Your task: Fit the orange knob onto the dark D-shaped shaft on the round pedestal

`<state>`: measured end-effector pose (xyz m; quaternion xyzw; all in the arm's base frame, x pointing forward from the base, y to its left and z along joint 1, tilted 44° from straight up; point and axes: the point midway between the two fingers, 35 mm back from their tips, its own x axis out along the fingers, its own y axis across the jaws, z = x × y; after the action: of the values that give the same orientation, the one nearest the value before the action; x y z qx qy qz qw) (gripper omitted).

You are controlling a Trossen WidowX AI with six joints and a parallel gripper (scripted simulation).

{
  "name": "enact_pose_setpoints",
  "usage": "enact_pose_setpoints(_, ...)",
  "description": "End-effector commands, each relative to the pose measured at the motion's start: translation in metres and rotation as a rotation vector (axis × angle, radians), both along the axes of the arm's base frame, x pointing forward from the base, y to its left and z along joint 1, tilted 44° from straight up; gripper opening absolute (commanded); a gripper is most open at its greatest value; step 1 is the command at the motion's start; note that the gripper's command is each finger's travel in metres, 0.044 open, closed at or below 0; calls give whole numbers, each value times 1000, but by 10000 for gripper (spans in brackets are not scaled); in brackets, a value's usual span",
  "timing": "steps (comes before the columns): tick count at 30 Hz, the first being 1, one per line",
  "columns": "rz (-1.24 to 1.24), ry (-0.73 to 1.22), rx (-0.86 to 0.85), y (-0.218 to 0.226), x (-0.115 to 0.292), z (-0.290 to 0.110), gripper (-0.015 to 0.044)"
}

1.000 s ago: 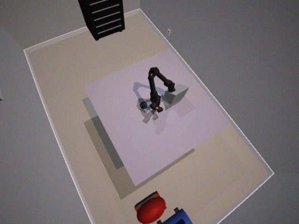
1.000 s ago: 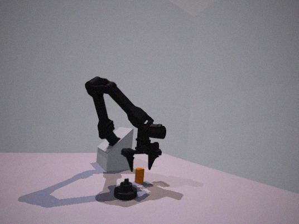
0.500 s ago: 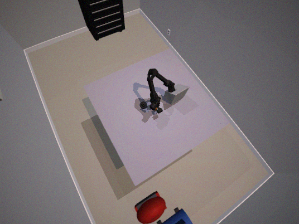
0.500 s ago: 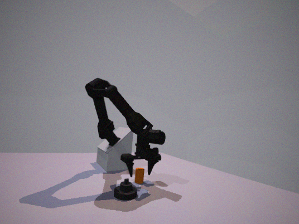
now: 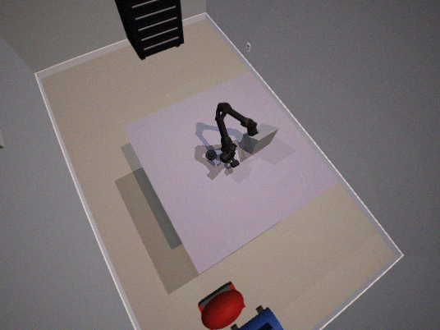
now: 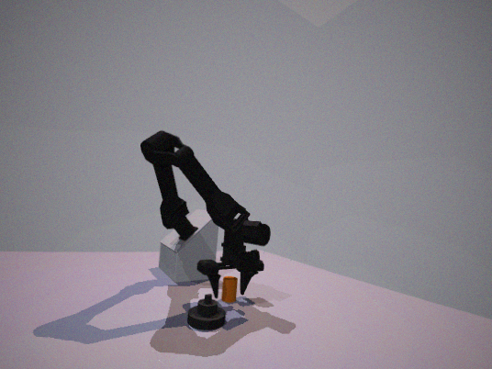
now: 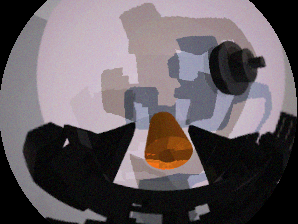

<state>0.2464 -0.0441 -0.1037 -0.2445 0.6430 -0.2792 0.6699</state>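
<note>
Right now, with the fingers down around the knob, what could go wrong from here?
1. The open gripper straddles the upright orange knob; if one finger touches first, the knob may tip or slide.
2. The round pedestal and its dark shaft stand close beside the knob, so a low carry could clip the shaft.
3. The shaft's flat side is not visible, so the knob may jam until rotated.
</note>
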Motion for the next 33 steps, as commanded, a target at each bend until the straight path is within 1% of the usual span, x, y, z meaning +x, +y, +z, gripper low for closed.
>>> enact_pose_setpoints(1, 3, 2, -6, -1, -1, 0, 309)
enact_pose_setpoints(6, 3, 2, -6, -1, -1, 0, 177)
enact_pose_setpoints(12, 3, 2, -6, -1, -1, 0, 138)
enact_pose_setpoints(17, 5, 2, 0, 10, 3, 8, 6)
enact_pose_setpoints(25, 7, 2, 10, 47, 10, 42, 0)
enact_pose_setpoints(33, 5, 3, 7, 82, 6, 82, 0)
